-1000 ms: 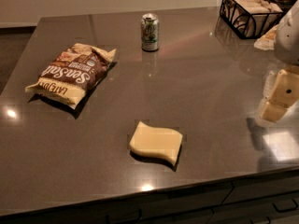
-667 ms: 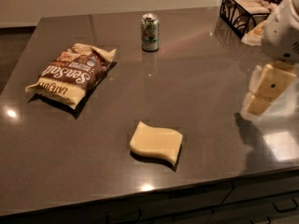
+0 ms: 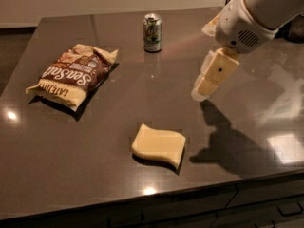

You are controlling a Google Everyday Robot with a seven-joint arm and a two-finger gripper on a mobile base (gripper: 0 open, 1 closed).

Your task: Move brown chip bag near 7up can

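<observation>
The brown chip bag (image 3: 72, 76) lies flat on the left part of the dark table (image 3: 142, 113), with cream ends and white script lettering. The 7up can (image 3: 152, 32) stands upright at the back middle, well to the right of the bag and apart from it. My gripper (image 3: 205, 88) hangs above the right middle of the table, below the white arm, to the right of the can and far from the bag. It holds nothing that I can see.
A pale-yellow wavy sponge-like block (image 3: 158, 145) lies near the table's front edge. A dark wire basket sits at the back right, mostly hidden behind the arm (image 3: 251, 18). The table's front edge drops to cabinet fronts.
The arm and gripper have moved left from the table's right edge toward the middle. The bag, can and sponge block have not moved.
</observation>
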